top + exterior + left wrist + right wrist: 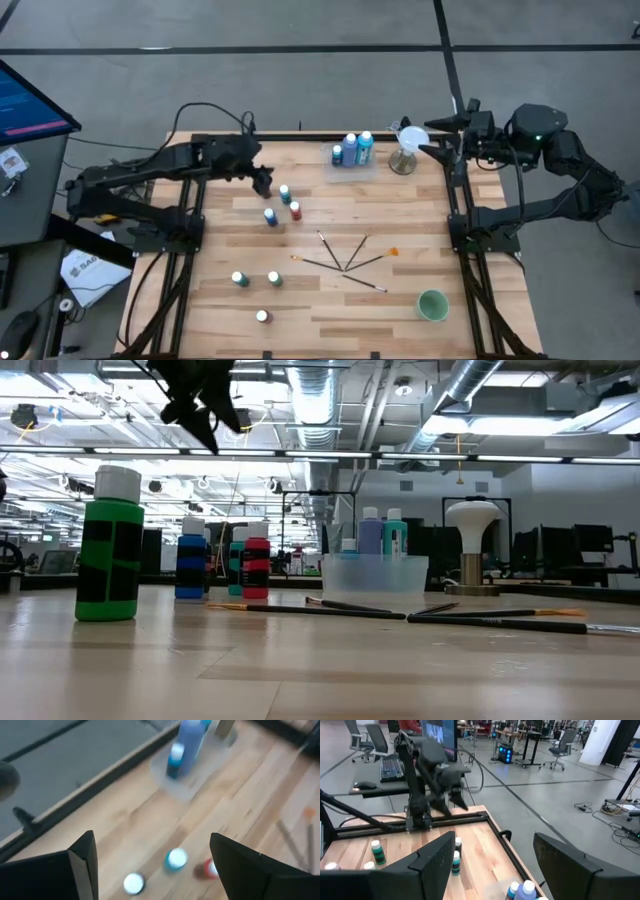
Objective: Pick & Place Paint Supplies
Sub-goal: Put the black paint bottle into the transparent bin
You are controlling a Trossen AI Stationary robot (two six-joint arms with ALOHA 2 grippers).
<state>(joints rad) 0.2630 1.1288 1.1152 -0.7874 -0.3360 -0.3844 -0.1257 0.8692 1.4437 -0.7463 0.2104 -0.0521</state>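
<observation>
Three small white-capped paint bottles, teal, red and blue, stand upright on the wooden table. My left gripper hovers open above and just left of them, holding nothing; its wrist view shows the teal cap between its fingers, far below. Three more bottles stand near the front left. Several thin paintbrushes lie fanned out at mid-table. A clear tray at the back holds blue bottles. My right gripper waits open, raised at the far right.
A white-topped stemmed stand is at the back, right of the tray and close to my right gripper. A round green cup sits near the front right corner. Bare wood lies between the brushes and the front bottles.
</observation>
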